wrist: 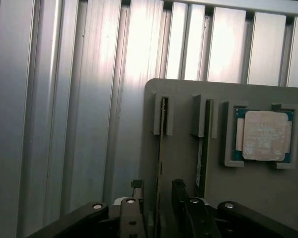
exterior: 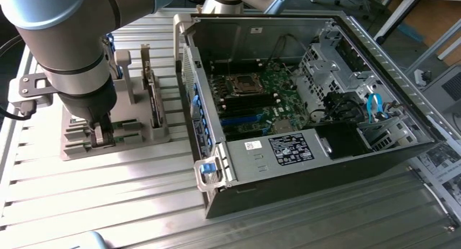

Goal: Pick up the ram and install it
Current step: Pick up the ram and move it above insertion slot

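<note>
Ribbed aluminium table point(exterior: 108, 206) under me; my gripper point(wrist: 156, 210), fingers point(wrist: 181, 198) part open, straddles the thin green ram stick point(wrist: 162, 144) standing edge-up.

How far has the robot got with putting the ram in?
Done: nothing yet. The ram stands on edge in its slot in the grey holder. In hand: the open gripper sits low over it, a finger on each side, not squeezing. Left: lifting the ram out and fitting it onto the green board inside the open computer case.
</note>
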Robot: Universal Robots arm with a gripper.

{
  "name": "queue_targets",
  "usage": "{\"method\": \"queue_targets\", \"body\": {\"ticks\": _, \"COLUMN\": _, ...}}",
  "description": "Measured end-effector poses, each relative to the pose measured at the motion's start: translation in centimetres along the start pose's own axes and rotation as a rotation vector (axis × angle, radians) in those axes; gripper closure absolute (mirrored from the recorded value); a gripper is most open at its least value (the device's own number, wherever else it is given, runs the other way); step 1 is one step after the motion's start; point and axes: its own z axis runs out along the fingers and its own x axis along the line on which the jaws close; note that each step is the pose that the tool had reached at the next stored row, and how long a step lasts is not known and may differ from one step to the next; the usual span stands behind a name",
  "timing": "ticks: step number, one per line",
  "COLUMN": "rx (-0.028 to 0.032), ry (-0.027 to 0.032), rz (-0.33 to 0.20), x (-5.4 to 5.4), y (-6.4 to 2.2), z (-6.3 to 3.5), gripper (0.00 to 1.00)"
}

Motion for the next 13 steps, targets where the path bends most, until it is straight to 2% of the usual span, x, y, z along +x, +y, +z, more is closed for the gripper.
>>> {"method": "queue_targets", "body": {"ticks": 1, "rx": 0.0000, "ry": -0.0001, "rz": 0.000, "x": 0.00, "y": 0.00, "z": 0.00, "gripper": 0.65}}
{"method": "queue_targets", "body": {"ticks": 2, "rx": 0.0000, "ry": -0.0003, "rz": 0.000, "x": 0.00, "y": 0.00, "z": 0.00, "gripper": 0.72}}
{"method": "queue_targets", "body": {"ticks": 3, "rx": 0.0000, "ry": -0.0005, "rz": 0.000, "x": 0.00, "y": 0.00, "z": 0.00, "gripper": 0.72}}
{"method": "queue_targets", "body": {"ticks": 5, "rx": 0.0000, "ry": -0.0009, "rz": 0.000, "x": 0.00, "y": 0.00, "z": 0.00, "gripper": 0.84}}
{"method": "queue_targets", "body": {"ticks": 7, "rx": 0.0001, "ry": -0.0012, "rz": 0.000, "x": 0.00, "y": 0.00, "z": 0.00, "gripper": 0.88}}
{"method": "queue_targets", "body": {"ticks": 13, "rx": 0.0004, "ry": -0.0039, "rz": 0.000, "x": 0.00, "y": 0.00, "z": 0.00, "gripper": 0.88}}
